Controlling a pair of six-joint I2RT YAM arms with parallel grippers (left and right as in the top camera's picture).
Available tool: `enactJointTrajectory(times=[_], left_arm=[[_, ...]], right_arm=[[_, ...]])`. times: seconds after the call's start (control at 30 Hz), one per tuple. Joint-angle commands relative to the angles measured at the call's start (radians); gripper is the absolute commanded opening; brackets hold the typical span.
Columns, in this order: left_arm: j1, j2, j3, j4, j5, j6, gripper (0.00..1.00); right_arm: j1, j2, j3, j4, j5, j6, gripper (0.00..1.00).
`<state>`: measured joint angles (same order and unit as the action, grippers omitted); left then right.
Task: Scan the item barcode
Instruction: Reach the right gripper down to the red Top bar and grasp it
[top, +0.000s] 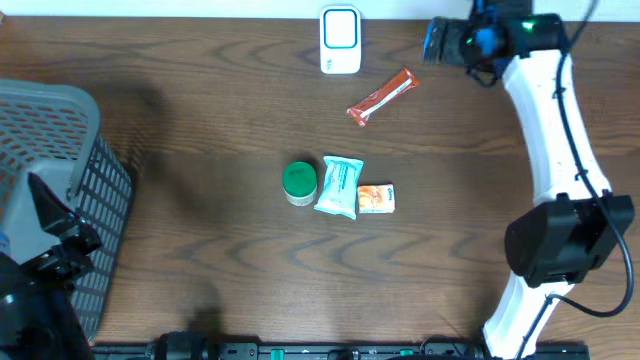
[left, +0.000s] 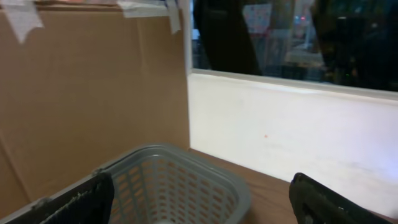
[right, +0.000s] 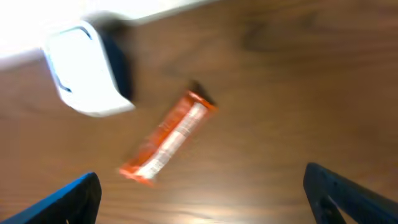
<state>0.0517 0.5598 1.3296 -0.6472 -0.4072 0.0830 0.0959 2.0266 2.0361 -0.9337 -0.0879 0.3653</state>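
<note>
Hanging spread wide with nothing between its black fingers (right: 74, 196), the right tool (right: 202, 186) looks down on the long orange foil-wrapped snack bar (right: 168, 140). The bar lies flat and slantwise on the brown wooden desk (right: 280, 93), just to the right of the white box-shaped barcode scanner (right: 87, 68), a little nearer the robot and not touching it.

I judge the bar to be light and thin, with a slick, crinkly wrapper over a filling that could snap or crush. The best hold is probably a gentle one across its narrow width near the middle, clear of the crimped ends. Where its barcode sits I cannot tell.

Farther from the scanner toward the robot, a green-lidded round tub (top: 299, 183), a teal-and-white soft pouch (top: 339, 187) and a small orange packet (top: 376, 198) lie in a close row.

Far to the scanner's left, at the desk's edge, stands a grey plastic mesh basket (left: 186, 180). The left tool (left: 202, 199) is over it, spread and empty. The visible part of the inside holds nothing, and the bottom is mostly hidden.
</note>
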Motion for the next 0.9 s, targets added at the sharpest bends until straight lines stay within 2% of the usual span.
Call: enactJointTrajectory(times=[0.0,0.07,0.1,0.2,0.33,0.53,0.83,0.87], left_arm=[[0.006,-0.006,-0.006,0.004,0.056,0.005,0.9],[0.006,-0.006,-0.006,0.004,0.056,0.005,0.9],[0.006,-0.006,-0.006,0.004,0.056,0.005,0.9],[0.006,-0.006,-0.006,0.004,0.056,0.005,0.9],[0.006,-0.006,-0.006,0.003,0.056,0.006,0.9],[0.006,-0.006,-0.006,-0.005,0.055,0.006,0.9],[0.006,-0.006,-0.006,-0.038,0.055,0.006,0.9],[0.006,-0.006,-0.006,-0.042,0.055,0.006,0.9]], right_arm=[[0.044,0.027,-0.094,0.111,-0.209,0.219,0.99],[0.077,0.055,-0.18,0.22,-0.176,0.333,0.85],[0.094,0.066,-0.201,0.227,-0.134,0.422,0.82],[0.155,0.116,-0.217,0.228,-0.023,0.586,0.81],[0.237,0.157,-0.217,0.241,0.144,0.71,0.92],[0.296,0.225,-0.217,0.32,0.214,0.785,0.94],[0.27,0.377,-0.217,0.357,0.202,0.858,0.94],[0.266,0.385,-0.217,0.357,0.202,0.858,0.91]])
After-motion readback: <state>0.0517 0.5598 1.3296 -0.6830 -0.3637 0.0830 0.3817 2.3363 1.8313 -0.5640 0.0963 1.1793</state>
